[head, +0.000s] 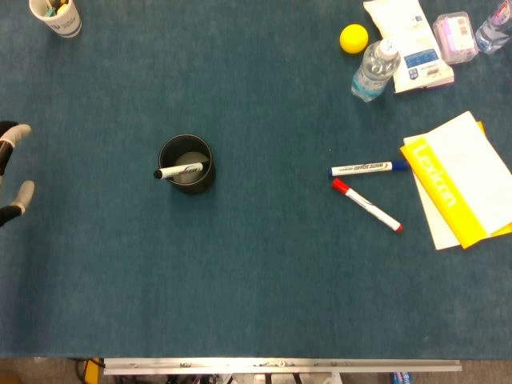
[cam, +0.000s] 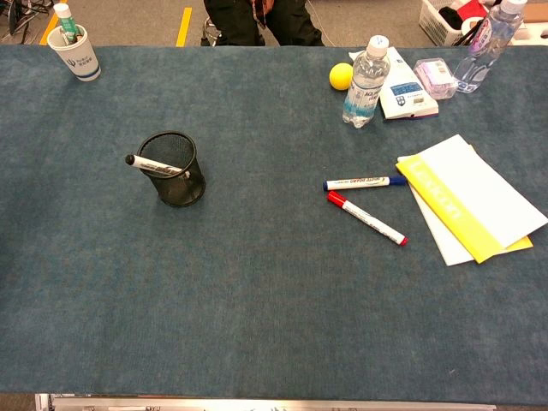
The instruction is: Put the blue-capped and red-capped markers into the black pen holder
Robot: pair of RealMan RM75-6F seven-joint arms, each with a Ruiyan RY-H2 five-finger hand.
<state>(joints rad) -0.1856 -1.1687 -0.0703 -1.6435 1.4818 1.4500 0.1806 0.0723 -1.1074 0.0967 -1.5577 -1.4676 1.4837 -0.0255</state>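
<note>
**Markers out, holder holds one pen**

Worktop (cam: 257,308) carpet spans both views. Left of centre stands the black pen holder (cam: 175,169), a black-capped marker (cam: 158,166) leaning inside. Red-capped marker (cam: 366,217) and blue-capped marker (cam: 365,182) lie right of centre, beside yellow papers (cam: 462,205). Far-left corner: a paper cup (cam: 75,53) with pens. Left hand (head: 12,172) shows empty, fingers apart, at the left edge.

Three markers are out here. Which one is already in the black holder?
The black-capped marker, lying tilted across the rim of the black pen holder. The blue-capped marker and red-capped marker lie flat on the table.
</note>
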